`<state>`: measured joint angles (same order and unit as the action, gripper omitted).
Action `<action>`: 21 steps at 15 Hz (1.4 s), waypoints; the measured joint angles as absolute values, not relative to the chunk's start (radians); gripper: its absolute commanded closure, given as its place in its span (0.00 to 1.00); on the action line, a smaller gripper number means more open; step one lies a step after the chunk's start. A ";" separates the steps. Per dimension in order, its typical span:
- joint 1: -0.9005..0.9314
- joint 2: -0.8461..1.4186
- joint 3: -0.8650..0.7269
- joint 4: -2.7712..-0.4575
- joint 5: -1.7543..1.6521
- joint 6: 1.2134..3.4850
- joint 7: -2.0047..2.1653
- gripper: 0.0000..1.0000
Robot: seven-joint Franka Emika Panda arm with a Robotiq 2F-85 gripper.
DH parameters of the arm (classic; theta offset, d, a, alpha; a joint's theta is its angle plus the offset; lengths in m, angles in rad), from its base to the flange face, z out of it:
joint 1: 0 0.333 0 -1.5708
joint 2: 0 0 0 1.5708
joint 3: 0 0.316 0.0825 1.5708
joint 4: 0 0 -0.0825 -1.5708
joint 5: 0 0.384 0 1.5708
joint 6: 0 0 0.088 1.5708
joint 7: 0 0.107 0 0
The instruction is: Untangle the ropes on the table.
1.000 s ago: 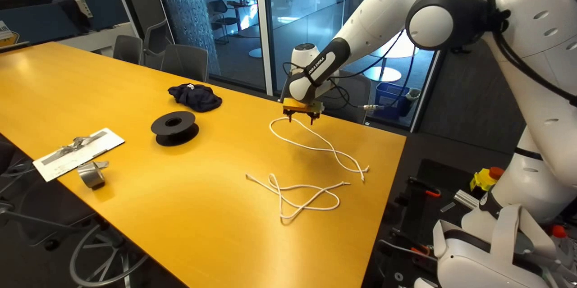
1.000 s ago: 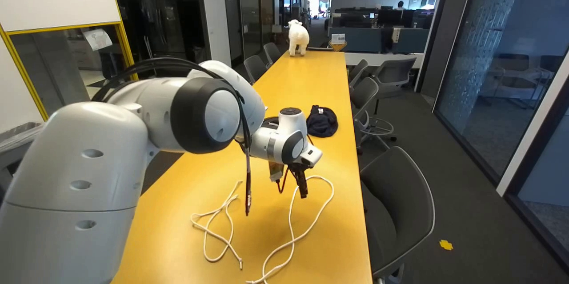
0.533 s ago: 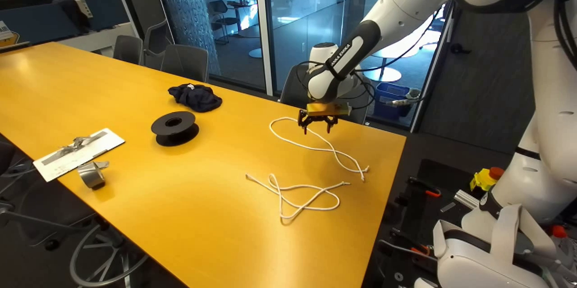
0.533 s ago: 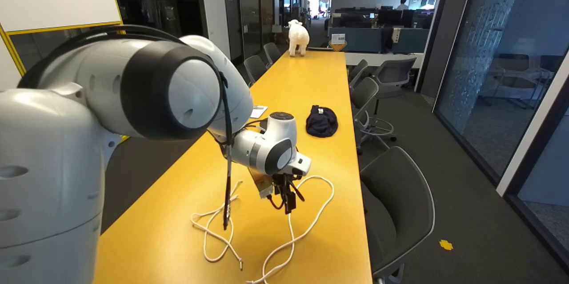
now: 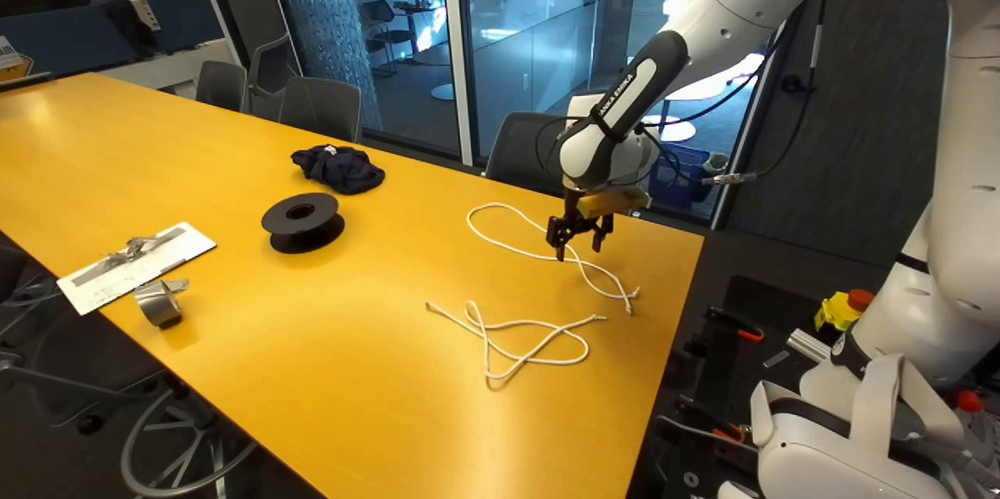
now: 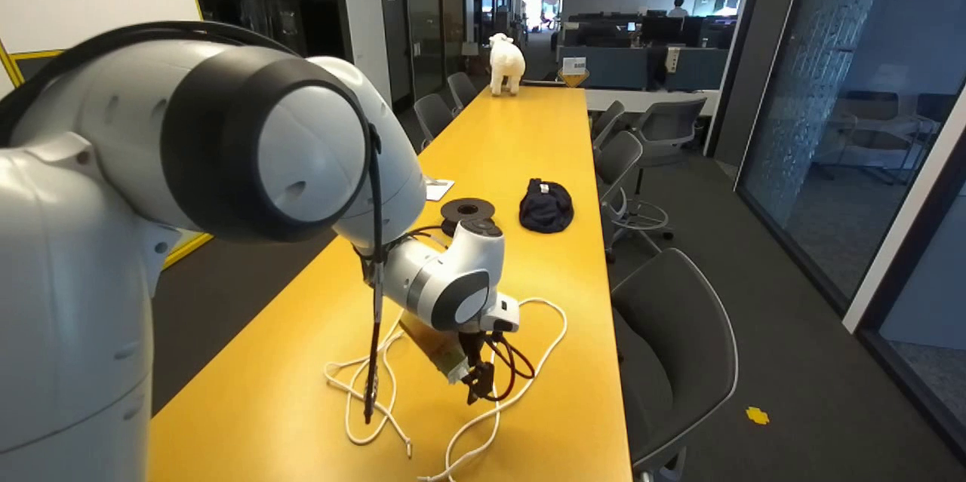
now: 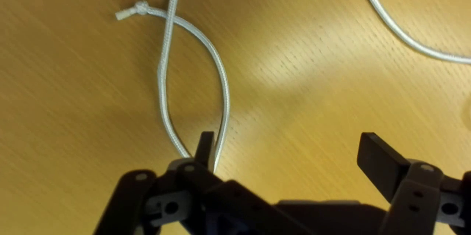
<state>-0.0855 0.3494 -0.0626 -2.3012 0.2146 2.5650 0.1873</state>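
one tangled rope (image 5: 530, 359): lies on the counter (image 5: 367, 249), low in the middle of the frame in an exterior view; it crosses itself in several places, so i judge its own untangling not yet done.
one looped rope (image 5: 579, 260): lies right of the middle of that frame, drawn out into a long figure eight; it crosses itself midway and again beside its ends, so this one looks nearer to finished.
gap between the ropes: in both exterior views a strip of counter shows there, and no strand of one lies over the other; parting the pair seems done.
rope ends (image 7: 141, 9): in the wrist view the looped rope has both of its ends at the upper left of the frame, one strand crossing the other; an end of the tangled rope shows at the top, near the middle.
tool (image 7: 287, 143): jaws spread wide, holding nothing; at the bottom of the wrist frame one jaw overlaps the looped rope, and i cannot tell whether the two touch.
crossings left: those within each rope, likely the looped one first, given where the tool hangs.
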 measured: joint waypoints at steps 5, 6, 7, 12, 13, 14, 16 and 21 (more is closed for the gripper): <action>-0.099 0.383 -0.044 -2.312 0.220 2.555 0.091 0.00; -0.098 0.393 -0.044 -2.312 0.218 2.557 0.090 0.00; -0.096 0.404 -0.045 -2.312 0.213 2.563 0.093 0.00; -0.089 0.464 -0.047 -2.312 0.209 2.670 0.106 0.00; -0.088 0.475 -0.047 -2.313 0.209 2.697 0.111 0.00; -0.087 0.485 -0.047 -2.313 0.209 2.719 0.117 0.00; -0.081 0.505 -0.047 -2.313 0.209 2.754 0.130 0.00; -0.062 0.533 -0.052 -2.312 0.209 2.798 0.155 0.00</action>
